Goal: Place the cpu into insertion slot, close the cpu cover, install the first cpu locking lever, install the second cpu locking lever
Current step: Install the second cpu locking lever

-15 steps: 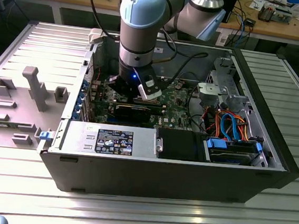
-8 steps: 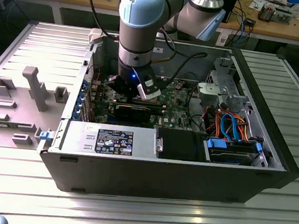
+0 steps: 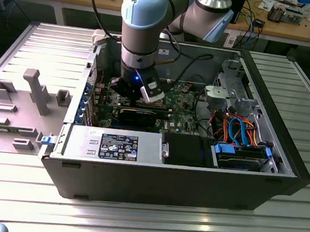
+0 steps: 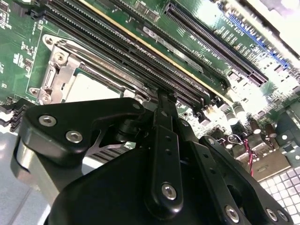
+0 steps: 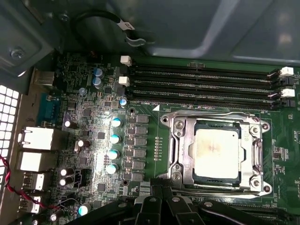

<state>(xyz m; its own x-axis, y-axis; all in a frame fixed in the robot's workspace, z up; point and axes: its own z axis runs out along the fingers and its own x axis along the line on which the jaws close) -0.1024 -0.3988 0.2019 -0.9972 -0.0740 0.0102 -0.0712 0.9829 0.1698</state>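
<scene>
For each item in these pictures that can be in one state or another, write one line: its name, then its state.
cpu: seated in the insertion slot, pale top facing up.
insertion slot: occupied by the cpu.
cpu cover: down, framing the cpu.
computer case: side open, motherboard exposed.
memory slots: empty.
gripper: low inside the case, over the motherboard; finger state unclear.

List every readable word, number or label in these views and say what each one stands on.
Black label on the grey cover inside the computer case: print too small to read.
White lettering on the motherboard, in both wrist views: too blurred to read.
cpu top: no legible marking.
</scene>
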